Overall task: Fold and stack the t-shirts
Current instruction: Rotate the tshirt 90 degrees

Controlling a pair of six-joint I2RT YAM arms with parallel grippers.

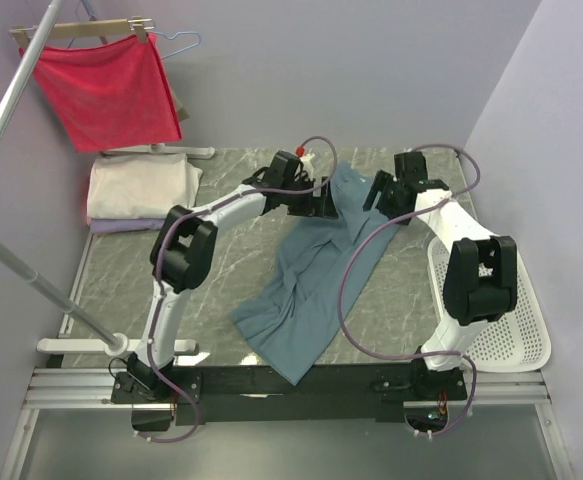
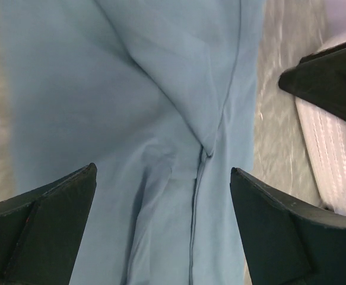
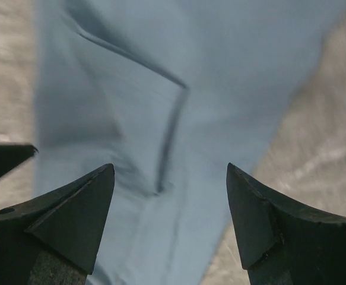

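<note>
A dusty teal-blue t-shirt lies crumpled in a long diagonal strip on the marble table, running from the far middle toward the near edge. Both grippers hover over its far end. My left gripper is open, and the left wrist view shows creased cloth with a seam below the gap between the fingers. My right gripper is open too, its gap over a folded ridge of the same shirt. Neither holds anything. A folded cream-white t-shirt rests on a pale lavender one at the far left.
A red cloth hangs on a wooden hanger from a rack at the back left, and the rack's pole slants across the left side. A white perforated tray sits at the right edge. Cables loop over the shirt.
</note>
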